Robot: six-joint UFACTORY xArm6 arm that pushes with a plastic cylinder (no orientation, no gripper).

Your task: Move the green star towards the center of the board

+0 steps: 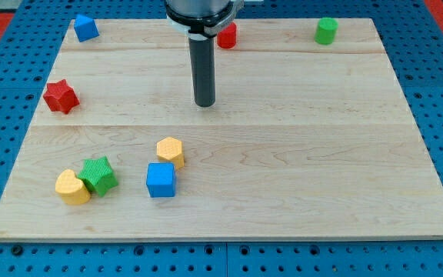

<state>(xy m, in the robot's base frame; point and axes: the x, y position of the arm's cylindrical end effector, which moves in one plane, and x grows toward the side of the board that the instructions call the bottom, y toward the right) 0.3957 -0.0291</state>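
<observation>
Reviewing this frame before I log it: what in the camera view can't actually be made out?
- Red block at the view's top: partly hidden behind the arm, so not all of it can be seen.
- The arm above the rod: cut off by the view's top edge.
- My tip: whether it touches the board cannot be judged from this one view.
- Green star and yellow block: they look to be touching, but any gap is too small to see.

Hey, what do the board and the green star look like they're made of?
The board looks like pale unfinished or lightly sealed wood: visible grain and plank seams. The green star seems moulded plastic or painted wood, hard to tell: uniform matte colour, crisp edges. My tip is away from it.
</observation>
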